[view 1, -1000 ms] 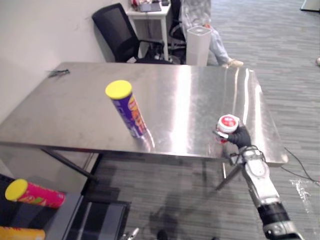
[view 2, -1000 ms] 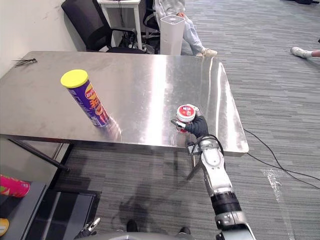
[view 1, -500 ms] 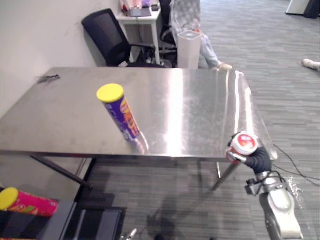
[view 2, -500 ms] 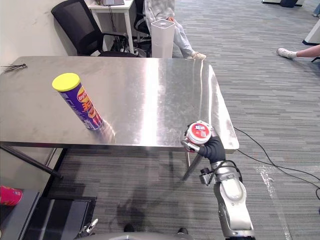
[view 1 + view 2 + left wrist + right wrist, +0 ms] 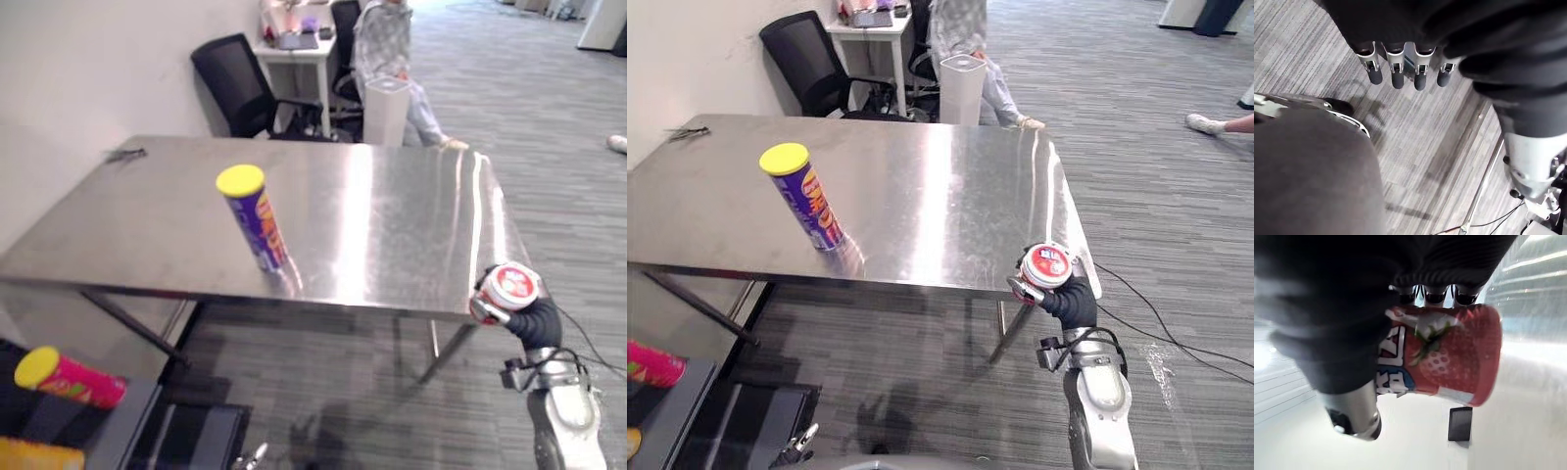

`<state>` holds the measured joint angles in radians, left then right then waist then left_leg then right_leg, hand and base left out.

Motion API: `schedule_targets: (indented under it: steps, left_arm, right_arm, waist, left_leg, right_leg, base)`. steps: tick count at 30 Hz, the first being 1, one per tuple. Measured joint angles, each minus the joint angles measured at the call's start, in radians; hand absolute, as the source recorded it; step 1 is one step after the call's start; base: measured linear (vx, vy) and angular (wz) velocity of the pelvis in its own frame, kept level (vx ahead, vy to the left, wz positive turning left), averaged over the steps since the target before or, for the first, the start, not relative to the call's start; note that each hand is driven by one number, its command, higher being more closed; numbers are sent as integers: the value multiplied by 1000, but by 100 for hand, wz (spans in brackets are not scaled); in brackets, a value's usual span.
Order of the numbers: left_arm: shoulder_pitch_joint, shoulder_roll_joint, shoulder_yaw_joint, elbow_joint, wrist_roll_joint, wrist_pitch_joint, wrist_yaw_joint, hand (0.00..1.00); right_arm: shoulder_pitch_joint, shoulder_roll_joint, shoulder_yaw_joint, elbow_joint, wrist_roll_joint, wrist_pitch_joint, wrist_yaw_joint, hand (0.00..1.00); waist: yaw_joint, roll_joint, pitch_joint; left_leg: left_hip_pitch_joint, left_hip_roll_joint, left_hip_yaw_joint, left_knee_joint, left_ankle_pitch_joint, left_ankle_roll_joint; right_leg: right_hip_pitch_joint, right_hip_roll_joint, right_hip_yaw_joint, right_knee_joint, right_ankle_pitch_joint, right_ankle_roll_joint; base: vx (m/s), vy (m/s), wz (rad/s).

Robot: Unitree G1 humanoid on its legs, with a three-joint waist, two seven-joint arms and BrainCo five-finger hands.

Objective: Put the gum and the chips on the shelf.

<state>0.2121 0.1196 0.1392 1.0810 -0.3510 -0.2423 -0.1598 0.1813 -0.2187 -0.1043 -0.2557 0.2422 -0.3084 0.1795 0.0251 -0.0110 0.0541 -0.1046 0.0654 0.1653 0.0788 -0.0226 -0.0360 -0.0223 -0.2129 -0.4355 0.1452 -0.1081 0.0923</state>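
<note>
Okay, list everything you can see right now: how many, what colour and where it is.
steel table: one, silver, centre
chips can: one, purple with yellow lid, standing on the table's left half
gum tub: one, red and white, held at the table's near right corner
pink can: one, pink with yellow lid, standing on the shelf
shelf: one, dark grey, low at the left
small dark item: one, table's far left corner, too small to identify
office chairs: two, black, behind the table
tall bin: one, white, beside the chairs
person: one, seated behind the table
right hand: one, curled round the gum tub
left hand: one, fingers straight, empty, above the floor
</note>
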Motion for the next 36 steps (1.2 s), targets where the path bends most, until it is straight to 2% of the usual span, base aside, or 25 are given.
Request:
schedule_targets:
  steps: [2,3,4,5,6,7,8,9,10,11,12,13,14,16,18,19,21,23,27,31,36]
  left_arm:
    - [-11,2,-27,-14,1,-6,0,0]
    - [-11,-1,-38,-26,5,-11,1,0]
    - [-11,0,-39,-30,5,-12,1,0]
    - [-15,1,-36,-19,4,-11,3,0]
    - [-24,2,-32,-5,4,-9,4,0]
    - [-24,-2,-30,-6,4,-9,4,0]
    - [-12,-6,-27,-6,4,-8,0,0]
    - [4,-9,-21,-6,3,-7,-1,0]
    - [15,-10,-13,-20,2,-3,-1,0]
    - [18,-7,-12,-32,1,-4,-1,0]
    - [18,-7,10,-48,0,-9,-2,0]
    - [15,-8,37,-43,0,2,-5,0]
    - [19,-8,43,-45,0,4,-6,0]
    - [27,-13,61,-44,1,7,-13,0]
    - [29,-12,63,-37,5,12,-15,0]
    - [24,-8,64,-29,8,12,-15,0]
    - [9,6,63,-6,21,13,-10,0]
    - [7,5,60,-6,23,13,-7,0]
    - [-15,16,60,-6,59,12,3,0]
    - [-36,25,55,-8,58,11,7,0]
    - [-37,25,55,-9,58,11,7,0]
  right_arm:
    - [-63,-6,25,13,1,-3,-8,100]
    - [-98,-22,37,19,1,-3,-15,100]
    - [-107,-26,40,19,1,-3,-17,100]
    - [-123,-43,34,17,-2,-3,-20,100]
    - [-128,-50,11,22,-2,-5,-26,100]
    - [-137,-48,-4,32,-2,-5,-30,100]
    - [-156,-48,-17,49,-6,-3,-46,100]
    - [-159,-50,-16,50,-5,-3,-52,100]
    - [-160,-57,-19,51,-7,-5,-64,100]
    - [-163,-57,-19,59,-7,-5,-64,100]
    - [-168,-55,-24,70,-10,-2,-61,100]
    - [-166,-40,-26,72,-23,0,-52,100]
    - [-162,-37,-26,73,-31,0,-51,100]
    - [-159,-40,-29,74,-41,0,-38,100]
    - [-159,-41,-47,74,-45,0,-23,100]
    - [-158,-36,-47,77,-45,0,-22,100]
    - [-152,-25,-43,78,-46,3,-18,100]
    - [-151,-23,-44,78,-46,3,-19,100]
    - [-151,2,-39,109,-47,4,-21,100]
    - [-139,3,-34,117,-49,15,-21,100]
    - [-131,2,-33,116,-49,16,-18,100]
  waist:
    - [8,11,16]
    - [10,27,24]
    - [16,28,28]
    - [20,36,32]
    - [18,21,39]
    - [19,21,40]
    - [22,36,36]
    - [24,33,39]
    - [21,66,28]
    - [20,62,28]
    - [24,47,31]
    - [31,45,33]
    - [29,43,34]
    - [27,47,33]
    - [30,69,25]
    - [30,73,22]
    - [28,35,29]
    - [23,20,32]
    - [23,13,42]
    - [32,17,68]
    - [32,17,85]
  left_leg:
    - [-45,4,-70,-9,36,-13]
    - [-73,13,-97,-39,39,-24]
    - [-70,26,-72,-67,37,-23]
    - [-78,57,27,-101,21,1]
    - [-104,82,137,-81,-3,66]
    - [-122,100,195,-38,3,92]
    - [-139,132,293,95,29,137]
    - [-129,150,341,180,31,145]
    - [-143,127,364,149,85,108]
    - [-151,107,354,112,127,113]
    - [-142,78,334,24,181,110]
    - [-133,90,383,63,121,109]
    - [-126,100,401,88,92,99]
    - [-94,119,441,88,59,68]
    - [-73,136,470,35,28,30]
    - [-75,130,476,21,18,31]
    - [-98,95,456,10,14,40]
    - [-102,74,451,13,5,57]
    - [-104,40,444,30,-7,83]
    - [-102,25,430,2,-12,78]
    - [-101,20,433,-37,-8,73]
  right_leg:
    - [-15,5,-69,27,-15,-14]
    - [-29,10,-124,57,-30,-33]
    - [-27,13,-147,56,-32,-37]
    - [-6,31,-217,16,-23,-40]
    - [9,25,-295,-25,-15,-51]
    - [2,10,-332,-9,-20,-64]
    - [-11,-17,-377,48,-48,-88]
    - [-11,-32,-404,79,-66,-86]
    - [-9,-45,-472,124,-82,-82]
    - [-8,-50,-494,118,-83,-81]
    - [-5,-64,-538,87,-74,-76]
    - [9,-67,-616,77,-65,-82]
    - [16,-71,-640,80,-64,-81]
    - [28,-84,-686,88,-60,-75]
    - [23,-92,-742,115,-52,-66]
    - [20,-99,-752,127,-52,-66]
    - [7,-140,-769,156,-40,-54]
    - [8,-164,-775,169,-26,-49]
    - [9,-205,-772,198,-3,-49]
    - [9,-196,-758,172,2,-43]
    - [-9,-156,-700,117,4,-26]
  base:
    - [-205,-110,118]
    - [-186,-104,122]
    - [-160,-131,136]
    - [-115,-137,154]
    - [-113,-102,161]
    - [-112,-38,150]
    - [-55,-5,107]
    - [-32,-42,162]
    - [-55,-54,146]
    - [-119,-29,150]
    - [-151,-1,128]
    - [-102,5,124]
    - [-82,9,122]
    - [-60,59,88]
    - [-34,118,74]
    - [-63,137,44]
    - [-84,186,37]
    - [-31,201,18]
    - [-8,158,5]
    - [-55,68,8]
    - [-28,31,19]
